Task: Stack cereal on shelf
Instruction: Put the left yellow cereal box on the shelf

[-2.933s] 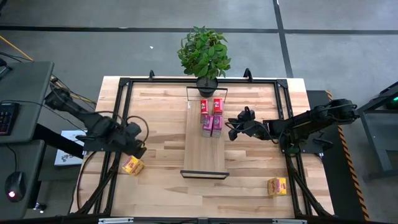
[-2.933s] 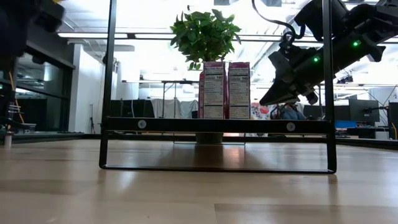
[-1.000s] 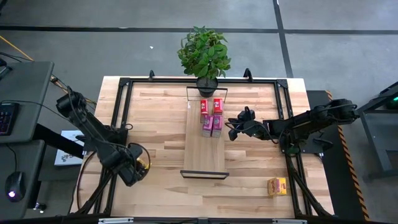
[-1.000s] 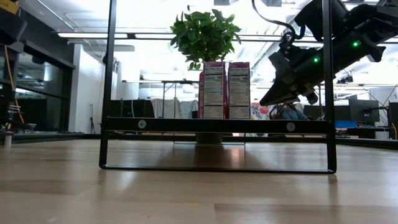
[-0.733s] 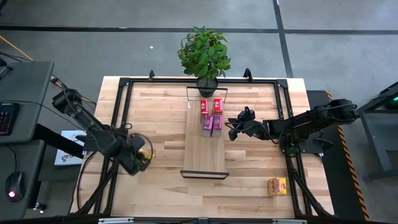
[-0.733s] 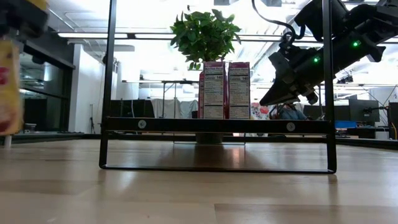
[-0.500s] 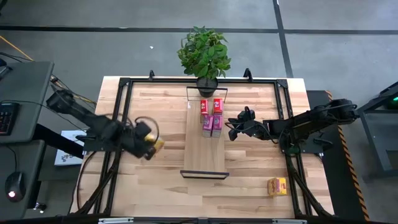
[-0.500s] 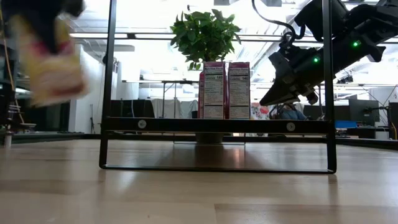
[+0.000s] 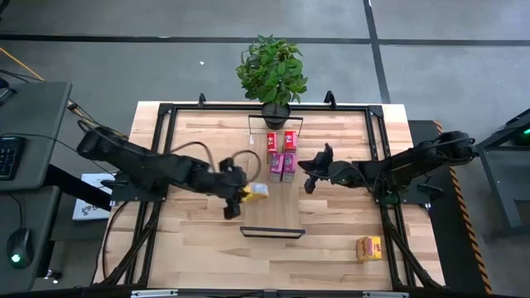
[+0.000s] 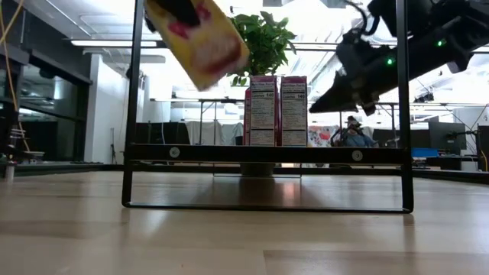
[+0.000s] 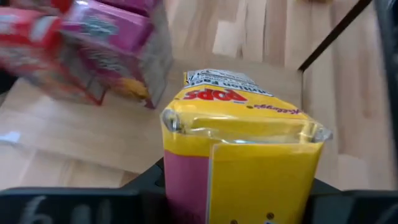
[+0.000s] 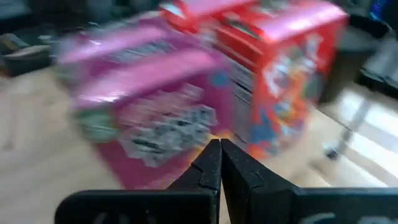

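My left gripper [image 9: 243, 193] is shut on a yellow cereal box [image 9: 257, 191], held in the air over the left edge of the light-wood shelf [image 9: 273, 213]. The box shows tilted in the low view [image 10: 200, 37]. Two red boxes [image 9: 281, 139] and two pink boxes [image 9: 281, 166] stand on the shelf's far half. My right gripper [image 9: 304, 178] is shut and empty, just right of the pink boxes [image 12: 149, 124]. A second yellow box [image 9: 368, 247] lies on the table at the near right. My left gripper pinches the yellow box's two opposite sides [image 11: 186, 186] between its two fingers [image 11: 146, 183], near the box's rear end. The fingers come from the table's left, slanting down. The box's printed end [image 11: 236, 96] sticks out past them, lifted clear and tilted.
A potted plant [image 9: 273, 70] stands at the shelf's far end. A black frame [image 9: 166, 149] runs around the tabletop. The shelf's near half [image 9: 273, 217] is bare wood.
My left gripper has carried the yellow box up from the table's near left and toward the right, as far as the shelf's left edge; the box has risen above shelf height and tipped. My right gripper has shifted slightly toward the pink boxes.
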Controlling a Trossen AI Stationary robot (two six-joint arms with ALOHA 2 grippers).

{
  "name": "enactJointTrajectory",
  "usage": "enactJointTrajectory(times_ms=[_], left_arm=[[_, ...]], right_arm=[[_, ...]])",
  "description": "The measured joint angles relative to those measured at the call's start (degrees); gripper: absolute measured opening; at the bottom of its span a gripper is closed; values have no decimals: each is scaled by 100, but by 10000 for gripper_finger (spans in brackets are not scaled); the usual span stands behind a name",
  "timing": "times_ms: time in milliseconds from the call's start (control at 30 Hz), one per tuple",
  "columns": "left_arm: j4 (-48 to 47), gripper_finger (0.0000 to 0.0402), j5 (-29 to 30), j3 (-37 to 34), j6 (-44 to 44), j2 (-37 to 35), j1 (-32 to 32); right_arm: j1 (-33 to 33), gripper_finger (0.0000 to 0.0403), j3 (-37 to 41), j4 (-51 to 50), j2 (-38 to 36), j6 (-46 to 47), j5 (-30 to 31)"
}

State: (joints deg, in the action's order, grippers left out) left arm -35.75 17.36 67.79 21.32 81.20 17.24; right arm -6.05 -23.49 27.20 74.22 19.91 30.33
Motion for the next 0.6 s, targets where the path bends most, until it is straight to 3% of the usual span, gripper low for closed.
enactJointTrajectory(times_ms=[267,600], left_arm=[[801,127,-192,15,-948,980,-16],[1636,129,-395,15,-1293,1093,-41]], right_arm=[[-284,0,0,570,-357,-810,-352],[-530,0,0,577,-1232,-989,-428]])
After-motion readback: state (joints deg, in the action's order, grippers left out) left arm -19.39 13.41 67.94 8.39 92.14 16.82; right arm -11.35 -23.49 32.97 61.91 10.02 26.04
